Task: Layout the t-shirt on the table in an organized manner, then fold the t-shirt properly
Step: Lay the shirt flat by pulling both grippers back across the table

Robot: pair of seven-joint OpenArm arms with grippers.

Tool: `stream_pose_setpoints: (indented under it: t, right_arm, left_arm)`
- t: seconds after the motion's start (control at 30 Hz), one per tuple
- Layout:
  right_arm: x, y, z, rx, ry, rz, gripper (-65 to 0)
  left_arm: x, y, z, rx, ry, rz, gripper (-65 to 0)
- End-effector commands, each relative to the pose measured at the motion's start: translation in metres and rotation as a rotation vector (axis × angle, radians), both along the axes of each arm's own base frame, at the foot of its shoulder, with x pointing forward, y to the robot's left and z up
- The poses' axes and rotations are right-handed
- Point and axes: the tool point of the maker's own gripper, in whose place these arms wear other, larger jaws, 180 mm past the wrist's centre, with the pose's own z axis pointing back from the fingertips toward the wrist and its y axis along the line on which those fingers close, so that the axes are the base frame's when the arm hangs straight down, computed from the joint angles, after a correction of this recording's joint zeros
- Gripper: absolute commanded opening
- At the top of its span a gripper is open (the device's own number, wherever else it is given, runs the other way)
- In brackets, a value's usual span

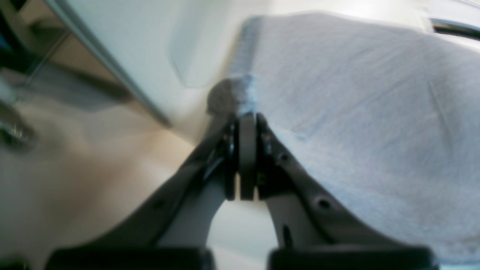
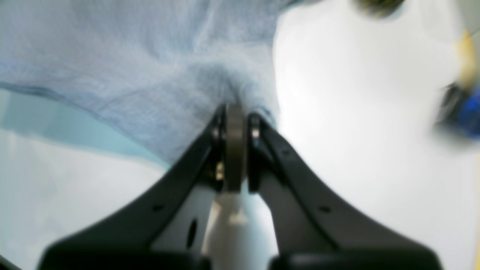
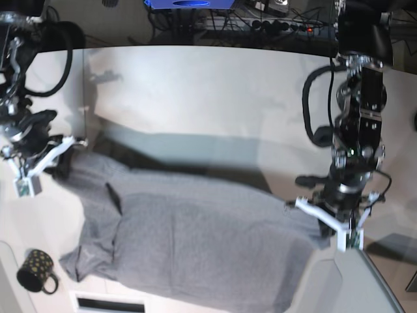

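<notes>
T-shirt [image 3: 195, 241]: heather-grey, stretched across the white table [image 3: 195, 91] between the two arms, its lower part draping toward the near edge. Left gripper [image 1: 245, 112]: jaws pressed together on a bunched corner of the t-shirt; right gripper [image 2: 235, 112]: jaws likewise clamped on a gathered cloth edge. Dark spotted mug [image 3: 36, 270]: upright, just beside the cloth's corner.

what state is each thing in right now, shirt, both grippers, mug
t-shirt: stretched out between the two grippers, partly spread, wrinkled, not folded
left gripper: shut on the t-shirt's edge
right gripper: shut on the t-shirt, cloth bunched at its tips
mug: upright on the table, apart from the t-shirt
</notes>
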Motion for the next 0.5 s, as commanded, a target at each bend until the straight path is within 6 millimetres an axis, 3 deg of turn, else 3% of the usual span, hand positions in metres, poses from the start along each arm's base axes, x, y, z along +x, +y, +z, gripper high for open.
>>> stream_pose_setpoints:
  t: [0.0, 0.1, 0.23, 0.33, 0.47]
  right_arm:
    - [-0.004, 0.006, 0.002, 0.029, -0.023, -0.004, -64.8]
    - [-0.038, 0.017, -0.046, 0.097, 0.108, -0.042, -64.8]
    - [-0.067, 0.012, -0.099, 0.135, 0.240, -0.088, -64.8]
    - [-0.077, 0.008, -0.117, 0.145, 0.273, -0.112, -64.8]
    - [-0.092, 0.002, -0.124, 0.131, 0.304, -0.116, -64.8]
  left_arm:
    - [-0.010, 0.022, -0.004, 0.032, 0.002, 0.054, -65.0]
    - [-0.048, 0.043, -0.047, 0.051, 0.095, 0.101, -65.0]
    - [-0.089, 0.063, -0.102, 0.086, 0.216, 0.132, -65.0]
    - [-0.111, 0.074, -0.132, 0.108, 0.273, 0.146, -65.0]
    - [-0.126, 0.080, -0.151, 0.117, 0.314, 0.158, -65.0]
